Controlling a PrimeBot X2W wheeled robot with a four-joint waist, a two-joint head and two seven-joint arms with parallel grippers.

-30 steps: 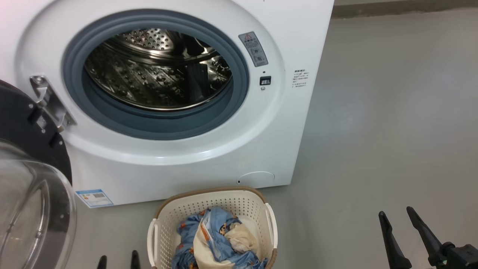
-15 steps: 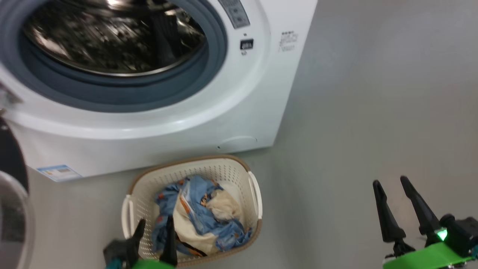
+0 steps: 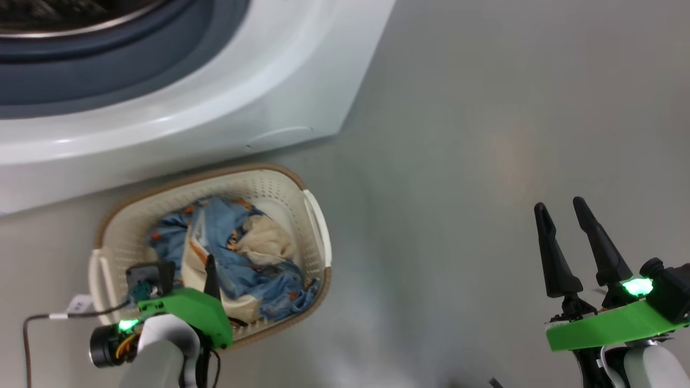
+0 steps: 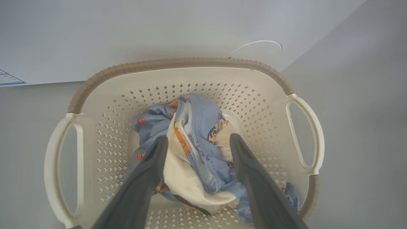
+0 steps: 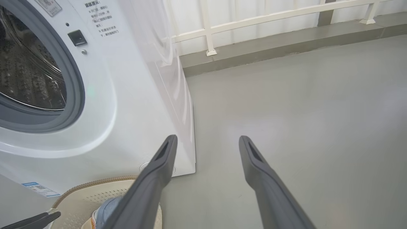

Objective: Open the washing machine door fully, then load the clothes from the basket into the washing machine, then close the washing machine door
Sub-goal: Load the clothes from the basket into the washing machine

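Since a second ago, the head camera has been tilted downward and the left gripper (image 4: 197, 139) has been brought over the basket (image 4: 178, 62), at the lower left of the head frame. Its fingers are spread wide with nothing held, set astride the clothes (image 4: 190, 171), apparently so the bundle can be pinched from above. The right gripper (image 3: 560, 206), at the lower right, is likewise parted and empty, kept over bare floor (image 3: 485, 134), probably out of the way. Beyond the basket, the washing machine (image 3: 215, 102) is seen at the upper left, its drum (image 5: 28, 70) uncovered for loading.
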